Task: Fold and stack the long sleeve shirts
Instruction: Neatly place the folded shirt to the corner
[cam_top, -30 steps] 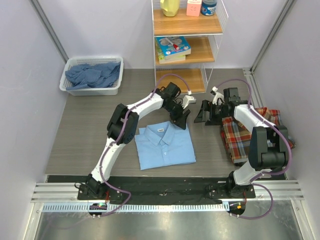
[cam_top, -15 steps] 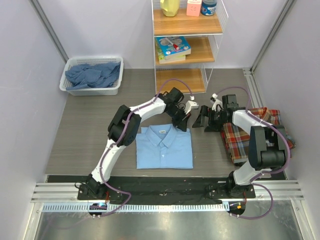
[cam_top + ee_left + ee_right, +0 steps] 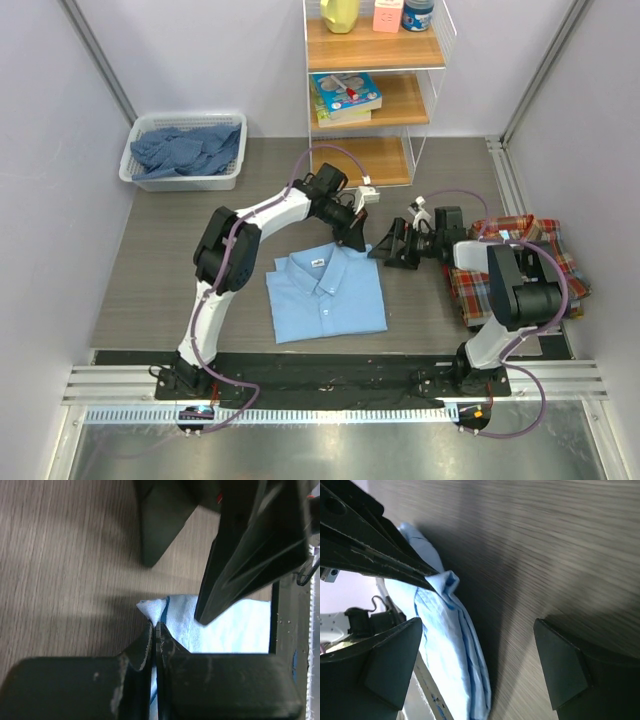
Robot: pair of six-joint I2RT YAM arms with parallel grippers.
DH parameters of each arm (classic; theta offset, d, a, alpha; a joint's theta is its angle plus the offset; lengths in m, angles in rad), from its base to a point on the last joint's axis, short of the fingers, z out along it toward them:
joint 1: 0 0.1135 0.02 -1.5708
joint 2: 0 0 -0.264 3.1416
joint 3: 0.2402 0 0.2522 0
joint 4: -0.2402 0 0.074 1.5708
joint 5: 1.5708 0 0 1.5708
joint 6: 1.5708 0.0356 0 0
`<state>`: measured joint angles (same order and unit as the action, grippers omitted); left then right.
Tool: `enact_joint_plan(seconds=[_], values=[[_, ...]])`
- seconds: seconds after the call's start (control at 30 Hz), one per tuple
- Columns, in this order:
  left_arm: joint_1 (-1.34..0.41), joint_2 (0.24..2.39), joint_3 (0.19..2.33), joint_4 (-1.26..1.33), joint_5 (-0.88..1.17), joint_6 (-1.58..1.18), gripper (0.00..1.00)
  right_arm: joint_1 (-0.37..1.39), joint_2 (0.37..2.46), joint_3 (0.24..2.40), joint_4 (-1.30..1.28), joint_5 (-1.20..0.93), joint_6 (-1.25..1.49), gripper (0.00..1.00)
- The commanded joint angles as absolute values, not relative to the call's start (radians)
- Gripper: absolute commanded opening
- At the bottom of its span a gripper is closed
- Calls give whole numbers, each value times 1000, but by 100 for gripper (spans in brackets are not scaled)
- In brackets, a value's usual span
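So rn the light blue shirt (image 3: 325, 295) is being seen flat on the table (image 3: 160, 270), already folded into a neat rectangle w/ the collar at its far edge. Its far right corner is being pinched by the left gripper (image 3: 154, 626), jaws squeezed fully together on just a thin tip of cloth. The right gripper (image 3: 385, 248) is being held spread wide just right of that same corner, nothing in it. The plaid shirts (image 3: 505, 270) are being seen in a heap well to the right of the blue shirt. The darker blue shirts (image 3: 185, 148) are being seen in a basket (image 3: 128, 172) far off to its back left.

What could go wrong imo: only a tiny bit of fabric is being gripped, so if that corner gets pulled or dragged it could be slipped out. Or prob just the top layer is being taken and the fold gets opened up. Also both grippers are being crowded v close at that corner, so fingers could be knocked together.

Views: the whole layout is being shown by the top cam only, but the pinch itself is being hidden there under the left wrist. The cloth between the pads is being shown by the left wrist cam. The stacked fold layers at the shirt's edge are being shown only by the right wrist cam.
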<state>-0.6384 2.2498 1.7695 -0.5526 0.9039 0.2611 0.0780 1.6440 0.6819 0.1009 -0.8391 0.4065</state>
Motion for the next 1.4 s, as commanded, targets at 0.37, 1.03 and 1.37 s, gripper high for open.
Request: enact_joint_plan(seconds=[0.37, 1.03, 1.37], values=[[-565, 2154, 1749, -378, 1017, 143, 0, 216, 1775, 572, 448, -893, 489, 95], [-508, 1982, 1643, -415, 884, 103, 67, 241, 1548, 845, -285, -688, 253, 1], [-465, 1810, 1577, -833, 638, 346, 100, 132, 1390, 1127, -986, -385, -159, 1]])
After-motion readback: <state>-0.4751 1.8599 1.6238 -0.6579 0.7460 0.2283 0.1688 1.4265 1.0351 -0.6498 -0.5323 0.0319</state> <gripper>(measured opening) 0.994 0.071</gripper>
